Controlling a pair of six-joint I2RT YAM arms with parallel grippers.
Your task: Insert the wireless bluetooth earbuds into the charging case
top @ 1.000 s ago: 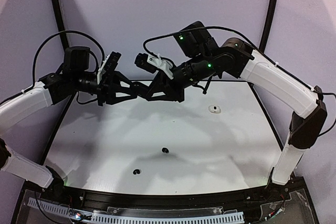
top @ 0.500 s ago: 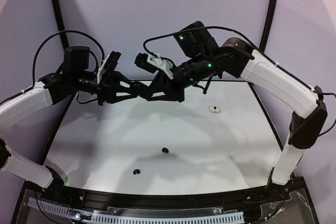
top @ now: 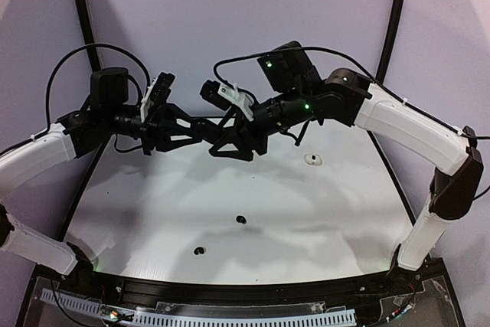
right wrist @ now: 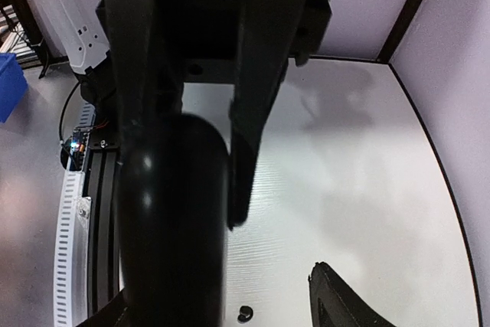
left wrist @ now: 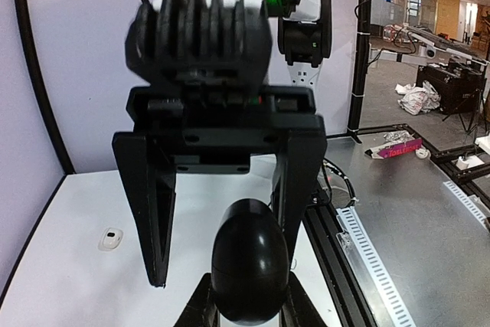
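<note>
A glossy black egg-shaped charging case [left wrist: 247,260] hangs in mid-air over the back of the table, its lid closed. My left gripper [left wrist: 246,300] is shut on its lower end. My right gripper [right wrist: 222,305] faces it from the other side, open, with its fingers [left wrist: 295,189] standing apart on either side of the case [right wrist: 172,220]. In the top view the two grippers meet, the left [top: 204,128] and the right [top: 214,138]. Two black earbuds lie on the table, one mid-table [top: 240,220] and one nearer the front [top: 200,250]. The mid-table one also shows in the right wrist view [right wrist: 244,312].
A small white object with a dark spot [top: 311,160] lies at the back right of the white table [top: 321,220], and shows in the left wrist view too [left wrist: 112,239]. Black frame posts [top: 394,21] and purple walls stand behind. A slotted rail [top: 230,315] runs along the front edge.
My right gripper has opened and let go of the charging case, its wrist dipping slightly. My left gripper has tightened on the case and now holds it alone.
</note>
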